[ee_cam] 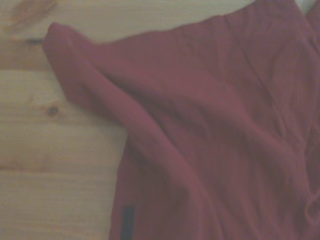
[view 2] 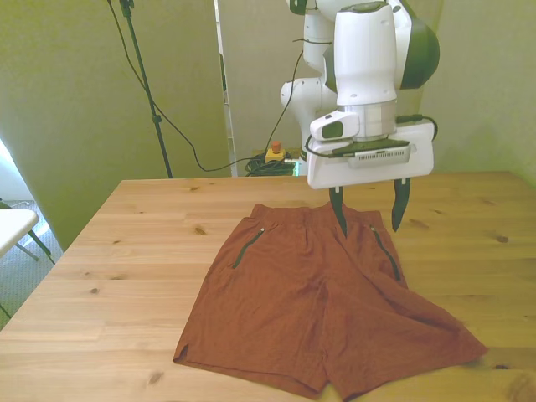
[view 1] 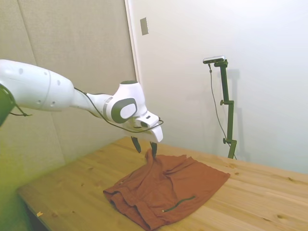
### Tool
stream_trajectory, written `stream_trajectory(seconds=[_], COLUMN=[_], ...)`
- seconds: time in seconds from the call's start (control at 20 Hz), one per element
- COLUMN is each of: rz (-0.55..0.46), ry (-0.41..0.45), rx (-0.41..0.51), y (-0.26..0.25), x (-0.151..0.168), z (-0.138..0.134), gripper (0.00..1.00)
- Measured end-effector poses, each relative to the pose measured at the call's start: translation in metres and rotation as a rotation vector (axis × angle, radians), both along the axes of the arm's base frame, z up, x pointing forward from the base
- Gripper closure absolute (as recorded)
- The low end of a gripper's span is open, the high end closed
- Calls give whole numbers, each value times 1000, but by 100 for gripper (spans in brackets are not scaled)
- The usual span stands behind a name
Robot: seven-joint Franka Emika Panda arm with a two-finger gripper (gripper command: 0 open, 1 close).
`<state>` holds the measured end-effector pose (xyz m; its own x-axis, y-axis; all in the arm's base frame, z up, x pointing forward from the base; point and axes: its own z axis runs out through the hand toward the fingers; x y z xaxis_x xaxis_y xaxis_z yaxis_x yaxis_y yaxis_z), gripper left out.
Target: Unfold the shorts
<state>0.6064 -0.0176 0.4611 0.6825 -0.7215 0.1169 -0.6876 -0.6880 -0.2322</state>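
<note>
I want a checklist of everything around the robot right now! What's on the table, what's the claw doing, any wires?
Surface: wooden table, bare around the cloth.
Job's things: shorts lie spread out, wrinkled, both legs showing.
Clutter: nothing seen.
Grippers: gripper open, fingers apart just above the waistband, holding nothing.
Cables: black cable loops along the arm; more cables on the floor behind.
Surroundings: plain walls; no person.

Rust-red shorts [view 2: 318, 301] lie spread flat, wrinkled, both legs open.
</note>
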Motion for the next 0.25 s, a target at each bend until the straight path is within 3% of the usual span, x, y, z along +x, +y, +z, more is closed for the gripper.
stream_trajectory(seconds=[0.25], rz=[23], ry=[15], rx=[5], y=[14], x=[-77], z=[3], gripper=[0])
